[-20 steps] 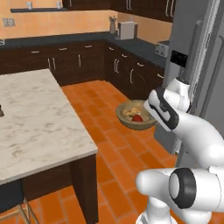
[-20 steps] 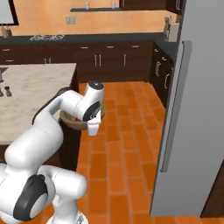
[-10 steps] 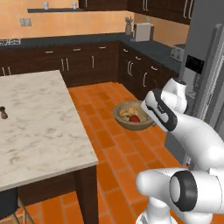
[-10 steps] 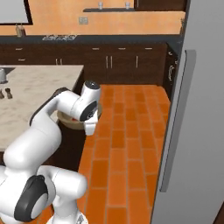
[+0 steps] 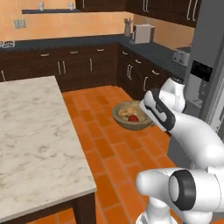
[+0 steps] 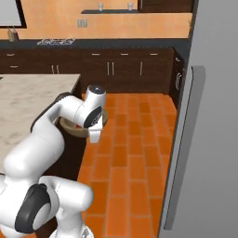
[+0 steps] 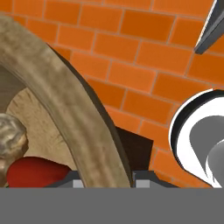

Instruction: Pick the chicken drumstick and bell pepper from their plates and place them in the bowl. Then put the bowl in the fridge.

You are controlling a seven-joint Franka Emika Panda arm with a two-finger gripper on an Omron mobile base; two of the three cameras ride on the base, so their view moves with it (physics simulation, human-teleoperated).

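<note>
Orange brick floor, sliding past as base swings nearer fridge [image 5: 210,57]. Gripper [image 7: 103,177] clamped on rim of bowl [image 5: 131,116], drumstick [image 7: 9,136] and bell pepper [image 7: 33,171] inside; fridge delivery remaining.

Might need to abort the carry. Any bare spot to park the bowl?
The marble island top at the arm's left lies bare. The brick floor between island and fridge is open. The bowl itself is crowded: drumstick and pepper inside.

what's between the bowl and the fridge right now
Bare orange tile floor, plus the robot's own arm. In the left base view the bowl, held at its rim by the gripper, hangs short of the fridge.
</note>
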